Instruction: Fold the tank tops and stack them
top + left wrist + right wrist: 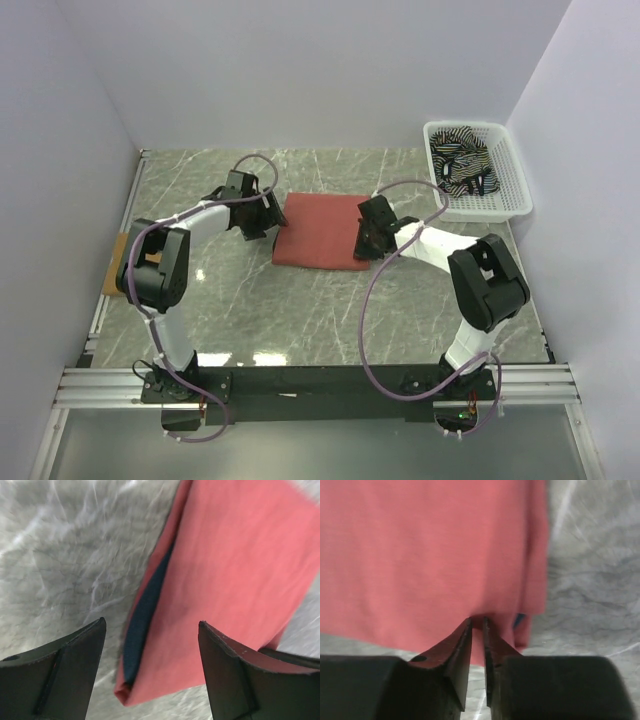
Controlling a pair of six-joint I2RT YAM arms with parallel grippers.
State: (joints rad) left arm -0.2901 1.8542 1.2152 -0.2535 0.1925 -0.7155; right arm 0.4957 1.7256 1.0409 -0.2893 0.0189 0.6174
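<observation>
1. Grey marble-patterned table (250, 300) with plain white walls around it was the working place.
2. One red tank top (320, 232) lay folded into a flat rectangle in the middle of the table, between the two arms.
3. Left gripper (151, 625) hung over the left edge of the red top with fingers spread wide and nothing between them.
4. Right gripper (477, 622) was at the right side of the red top, fingers nearly together with only a thin slit. I cannot tell if cloth was pinched.
5. A striped tank top (460, 165) lay crumpled in the white basket (510, 175) at the far right.
6. A tan piece (122, 262) showed at the left edge, mostly hidden behind the left arm.
7. My judgement: the folding of the red top looked unfinished, so the next move probably calls for closing the left gripper on its left edge.
8. No writing could be read. Only a dark blue patch (145, 615) showed inside the fold.
</observation>
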